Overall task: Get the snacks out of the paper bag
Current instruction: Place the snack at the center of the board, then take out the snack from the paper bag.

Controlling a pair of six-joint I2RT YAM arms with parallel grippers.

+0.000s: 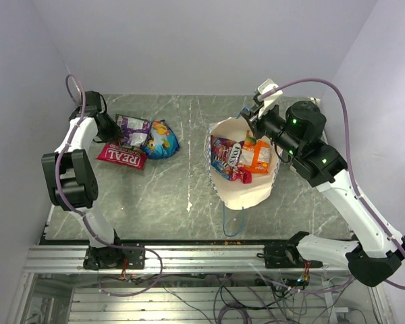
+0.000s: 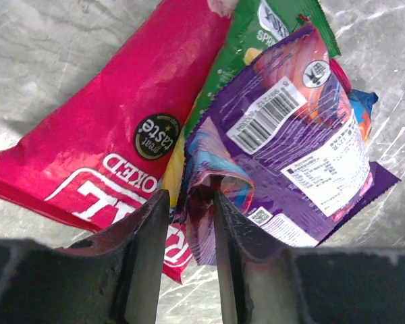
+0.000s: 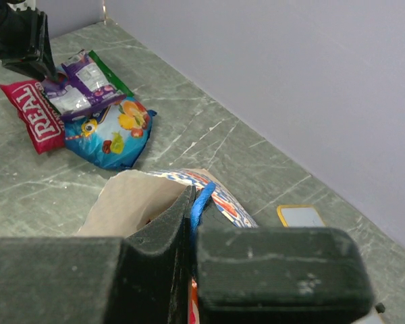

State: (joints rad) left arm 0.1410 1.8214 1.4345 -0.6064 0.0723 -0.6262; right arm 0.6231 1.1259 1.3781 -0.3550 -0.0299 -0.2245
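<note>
four snacks (image 1: 123, 156) on table (image 1: 189, 175), left fingers (image 2: 148, 256) apart round purple packet (image 2: 297, 155), right fingers (image 3: 162, 263) tight on paper bag's (image 1: 246, 196) cord (image 3: 201, 202)

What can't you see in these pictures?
- What lies under the upper packets in the paper bag: top view, they cover it.
- Green packet: left wrist view, mostly under the purple packet.
- Whether the left gripper grips that packet: its crumpled corner fills the gap.
- Bag's inside, right wrist view: right gripper blocks it.
</note>
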